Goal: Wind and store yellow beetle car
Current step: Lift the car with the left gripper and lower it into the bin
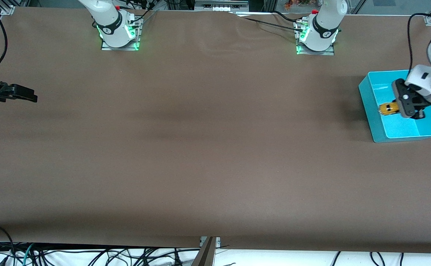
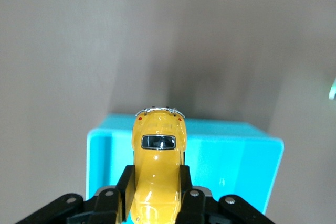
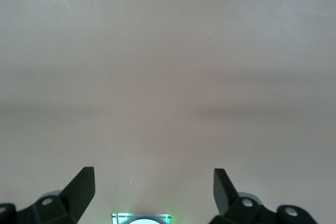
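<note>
The left arm reaches in from the edge of the front view, its wrist bent down so that the left claw (image 1: 403, 108) hangs over the open turquoise plastic bin (image 1: 371, 107), which sits on the brown cloth-covered surface (image 1: 200, 147) at the left arm's end. The claw's fingers (image 2: 126, 184) are pinching the small bright yellow beetle-shaped toy car (image 1: 389, 108) by its sides, holding it level above the bin's inside.

The right arm waits at its own end of the surface, well apart from the bin; its right claw (image 3: 154, 184) is spread wide over bare cloth and grips nothing.

Much of the left arm is cut off by the frame edge, and the claw body covers part of the car. The car's wheels cannot be made out. Its rounded glossy roof, a small dark window and a chrome bumper show in the left wrist view
</note>
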`<state>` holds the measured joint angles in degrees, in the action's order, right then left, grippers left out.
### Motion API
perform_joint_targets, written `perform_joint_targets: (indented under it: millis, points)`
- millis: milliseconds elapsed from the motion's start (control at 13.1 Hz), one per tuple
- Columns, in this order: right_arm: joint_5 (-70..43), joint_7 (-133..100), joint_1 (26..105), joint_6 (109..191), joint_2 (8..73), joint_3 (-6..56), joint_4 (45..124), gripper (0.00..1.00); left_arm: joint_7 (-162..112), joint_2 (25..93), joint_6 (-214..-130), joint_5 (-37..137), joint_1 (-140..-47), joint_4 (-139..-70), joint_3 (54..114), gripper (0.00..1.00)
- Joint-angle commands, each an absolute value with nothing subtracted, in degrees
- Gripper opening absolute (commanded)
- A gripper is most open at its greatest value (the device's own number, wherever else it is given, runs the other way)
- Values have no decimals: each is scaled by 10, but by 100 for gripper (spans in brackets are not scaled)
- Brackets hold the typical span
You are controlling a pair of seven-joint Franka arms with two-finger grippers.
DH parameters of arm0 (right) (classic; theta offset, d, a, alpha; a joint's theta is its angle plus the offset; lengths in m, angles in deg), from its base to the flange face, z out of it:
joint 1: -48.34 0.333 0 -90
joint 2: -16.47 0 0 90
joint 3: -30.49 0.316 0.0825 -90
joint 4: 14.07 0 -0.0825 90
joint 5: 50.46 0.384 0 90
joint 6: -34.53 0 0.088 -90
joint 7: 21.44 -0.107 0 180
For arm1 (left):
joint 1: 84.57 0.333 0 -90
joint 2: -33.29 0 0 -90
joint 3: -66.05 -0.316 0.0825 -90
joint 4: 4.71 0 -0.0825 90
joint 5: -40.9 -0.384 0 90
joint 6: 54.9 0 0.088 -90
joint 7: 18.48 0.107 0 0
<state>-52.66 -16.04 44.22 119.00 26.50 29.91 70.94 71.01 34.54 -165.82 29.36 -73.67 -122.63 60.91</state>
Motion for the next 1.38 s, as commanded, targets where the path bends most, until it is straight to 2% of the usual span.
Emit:
perform_joint_targets:
  millis: [0, 230, 383, 766, 1149, 1226, 1302]
  points:
    - [-517, -163, 439, 1193, 261, 301, 712, 100, 764, 341, -1671, 258, -732, -1244, 575, 0]
    - [-517, -163, 439, 1193, 261, 301, 712, 100, 807, 344, -1766, 247, -731, -1321, 533, 0]
    - [-517, -163, 439, 1193, 261, 301, 712, 100, 813, 376, -1830, 247, -728, -1354, 517, 0]
    - [-517, -163, 439, 1193, 261, 301, 712, 100, 822, 401, -1839, 221, -677, -1400, 515, 0]
    - [-517, -163, 439, 1193, 261, 301, 712, 100, 812, 484, -1858, 231, -674, -1404, 515, 0]
    - [-517, -163, 439, 1193, 261, 301, 712, 100, 809, 491, -1861, 232, -676, -1404, 515, 10]
    - [-517, -163, 439, 1193, 261, 301, 712, 100, 792, 497, -1862, 238, -676, -1403, 515, 36]
